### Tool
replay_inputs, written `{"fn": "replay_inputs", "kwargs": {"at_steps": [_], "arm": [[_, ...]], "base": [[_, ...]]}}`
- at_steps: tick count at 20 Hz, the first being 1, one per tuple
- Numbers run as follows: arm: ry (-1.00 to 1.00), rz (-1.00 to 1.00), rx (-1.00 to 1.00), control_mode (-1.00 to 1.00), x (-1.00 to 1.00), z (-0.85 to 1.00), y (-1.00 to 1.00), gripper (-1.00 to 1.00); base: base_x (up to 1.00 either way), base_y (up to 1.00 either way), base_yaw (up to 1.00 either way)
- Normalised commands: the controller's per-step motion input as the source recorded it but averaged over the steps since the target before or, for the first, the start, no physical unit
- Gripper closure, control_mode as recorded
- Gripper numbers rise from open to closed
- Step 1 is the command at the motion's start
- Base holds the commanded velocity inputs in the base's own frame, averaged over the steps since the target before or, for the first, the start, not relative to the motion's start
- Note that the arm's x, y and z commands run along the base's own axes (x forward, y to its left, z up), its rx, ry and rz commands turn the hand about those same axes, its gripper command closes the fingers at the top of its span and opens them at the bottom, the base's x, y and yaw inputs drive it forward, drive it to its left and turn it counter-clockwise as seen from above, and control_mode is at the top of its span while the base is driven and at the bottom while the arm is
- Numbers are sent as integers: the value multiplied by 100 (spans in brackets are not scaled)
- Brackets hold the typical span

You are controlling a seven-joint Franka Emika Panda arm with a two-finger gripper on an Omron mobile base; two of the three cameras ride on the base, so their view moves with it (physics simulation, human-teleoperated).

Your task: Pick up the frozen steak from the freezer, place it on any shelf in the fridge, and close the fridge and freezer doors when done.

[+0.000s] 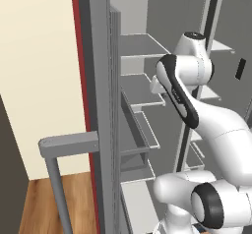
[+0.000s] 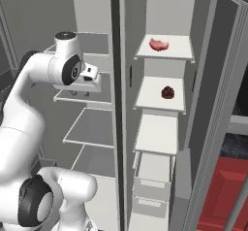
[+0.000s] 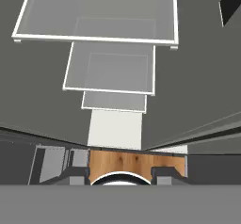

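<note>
The white arm's two-finger gripper (image 2: pixel 87 90) is open, its finger tips far apart in the hand view. The tall grey door (image 1: pixel 98 105) is cropped at the bottom.

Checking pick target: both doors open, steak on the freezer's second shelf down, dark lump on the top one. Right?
Swapped. The right base view shows the steak on the freezer's top shelf and the dark lump on the second one down. Both doors are open, as you said.
</note>
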Motion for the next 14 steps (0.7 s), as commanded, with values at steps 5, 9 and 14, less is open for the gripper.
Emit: {"fn": "replay_inputs", "kwargs": {"at_steps": [5, 9, 14], "arm": [[-5, 3, -1, -100, -41, -5, 0, -100], [-19, 0, 0, -100, -80, -19, -1, -100], [-27, 0, 0, -100, -69, -4, -1, -100]], "base": [[0, 0, 0], [0, 0, 0], [0, 0, 0]]}}
